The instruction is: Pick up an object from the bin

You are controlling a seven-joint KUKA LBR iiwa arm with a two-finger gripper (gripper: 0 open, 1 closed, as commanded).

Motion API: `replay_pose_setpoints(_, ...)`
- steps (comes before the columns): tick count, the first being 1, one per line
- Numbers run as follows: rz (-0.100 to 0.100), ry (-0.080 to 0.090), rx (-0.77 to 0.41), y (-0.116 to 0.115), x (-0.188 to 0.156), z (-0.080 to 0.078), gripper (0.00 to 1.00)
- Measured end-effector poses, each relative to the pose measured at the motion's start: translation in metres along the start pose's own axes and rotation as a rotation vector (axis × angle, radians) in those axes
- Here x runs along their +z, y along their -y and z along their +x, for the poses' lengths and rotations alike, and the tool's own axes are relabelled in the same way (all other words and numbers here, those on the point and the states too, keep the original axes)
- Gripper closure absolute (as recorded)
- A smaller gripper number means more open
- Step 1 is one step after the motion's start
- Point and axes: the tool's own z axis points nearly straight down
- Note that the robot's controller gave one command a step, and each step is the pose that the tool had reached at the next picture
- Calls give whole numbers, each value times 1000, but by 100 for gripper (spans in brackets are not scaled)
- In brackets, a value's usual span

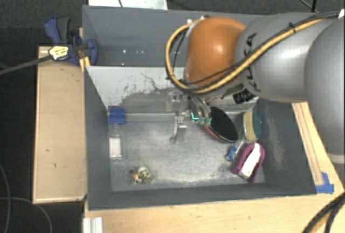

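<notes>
Reaching in from the right edge of the bin (161,164), the grey arm (291,59) ends in a rounded orange cover (213,48) with a yellow-and-black cable (171,62) looped round it. Below that cover the gripper (179,130) hangs over the middle of the bin, above a bare, scuffed patch of the grey floor. Whether the gripper is spread or pressed together cannot be told from this angle, and nothing shows pinched in it. The thing nearest to it is a black oval thing with a red rim (222,124), lying just to its right, toward the bin's right edge and partly under the arm. Beside that, closer to the right edge, sits a round teal and yellow thing (252,125). Near the front right corner lies a purple and white thing (248,160), with a small blue piece (232,152) touching its left side. Well apart from the gripper, along the left edge, a clear bottle with a blue cap (115,135) lies on its side, cap toward the back. A small speckled thing (142,175) rests near the front left corner.
</notes>
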Motion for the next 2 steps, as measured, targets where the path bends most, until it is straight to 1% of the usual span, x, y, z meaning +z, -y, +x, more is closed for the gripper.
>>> replay_pose_setpoints(1, 2, 1, -162, 56, 94, 3, 0)
replay_pose_setpoints(2, 1, 5, -487, 33, 61, 101, 0)
